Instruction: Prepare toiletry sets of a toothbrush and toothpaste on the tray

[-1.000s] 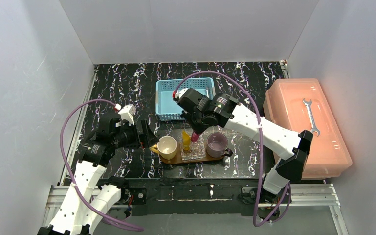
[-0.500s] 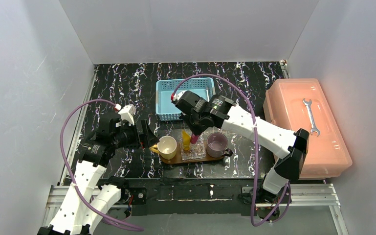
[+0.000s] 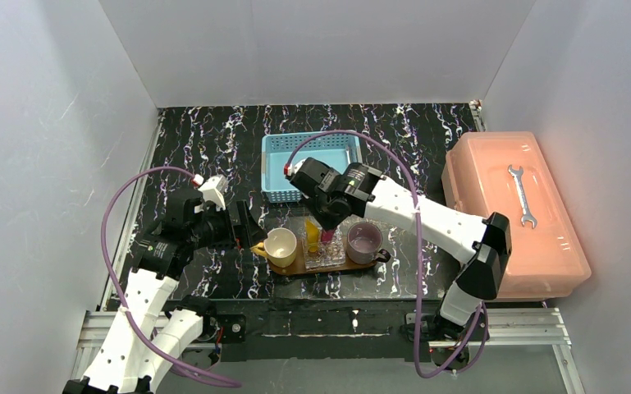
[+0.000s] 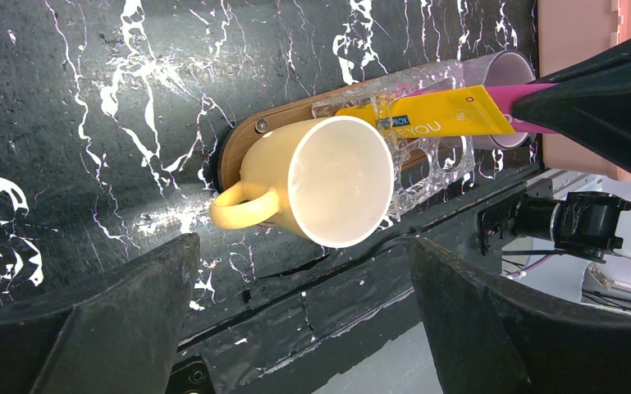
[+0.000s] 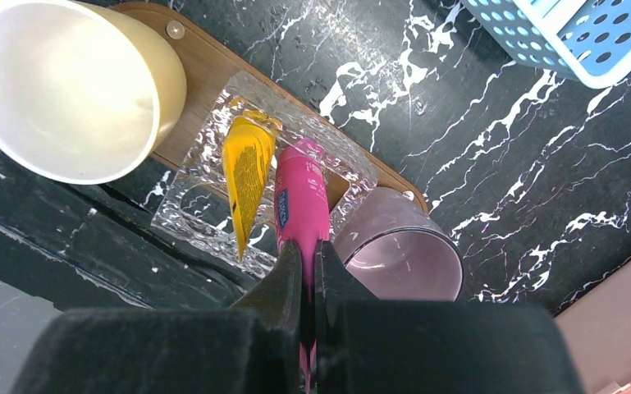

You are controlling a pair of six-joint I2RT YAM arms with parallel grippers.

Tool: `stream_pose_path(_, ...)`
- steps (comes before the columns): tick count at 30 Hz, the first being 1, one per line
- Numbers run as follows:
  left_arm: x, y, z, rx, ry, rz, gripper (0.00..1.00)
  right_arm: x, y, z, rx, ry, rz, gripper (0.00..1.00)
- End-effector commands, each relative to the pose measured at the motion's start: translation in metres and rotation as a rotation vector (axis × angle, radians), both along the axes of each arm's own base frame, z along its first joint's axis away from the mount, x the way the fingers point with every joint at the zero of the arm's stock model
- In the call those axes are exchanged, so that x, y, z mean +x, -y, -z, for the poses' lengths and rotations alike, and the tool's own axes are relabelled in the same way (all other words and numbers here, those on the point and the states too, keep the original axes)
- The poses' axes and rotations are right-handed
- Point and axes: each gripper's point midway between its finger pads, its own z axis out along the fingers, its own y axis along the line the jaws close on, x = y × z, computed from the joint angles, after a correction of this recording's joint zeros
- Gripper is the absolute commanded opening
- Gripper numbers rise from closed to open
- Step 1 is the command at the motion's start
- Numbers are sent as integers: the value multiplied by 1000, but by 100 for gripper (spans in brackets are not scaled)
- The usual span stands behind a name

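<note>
The magenta toothpaste [image 5: 298, 205] reaches into the clear glass [image 5: 197, 226] on the tray [image 5: 213, 57], beside the yellow tube [image 5: 246, 172], pinched at its tail by the right pincer [image 5: 305, 267]. Best lower it straight, then release gently. The left pincer [image 4: 304, 271] gapes wide by the yellow mug [image 4: 328, 193].

Right end effector [image 5: 304, 249] pinched closed, left end effector [image 4: 304, 275] spread wide

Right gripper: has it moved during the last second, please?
Yes; the right gripper has moved slightly down toward the tray.
</note>
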Motion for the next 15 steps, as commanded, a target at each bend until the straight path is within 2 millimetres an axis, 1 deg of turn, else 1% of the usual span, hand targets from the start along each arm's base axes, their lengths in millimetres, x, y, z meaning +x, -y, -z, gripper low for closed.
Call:
stream_pose_path(1,1,-1,4,11,1,1,98,3,-6,6,-3,18,-21,1)
stream_pose_path(8,1,-1,5,12,-2,4,98,5,-5,18,-25,6,-23,1)
stream_pose_path(15,2,0,5,10,-5,7,98,7,-4,26,-32,-5,-22,1)
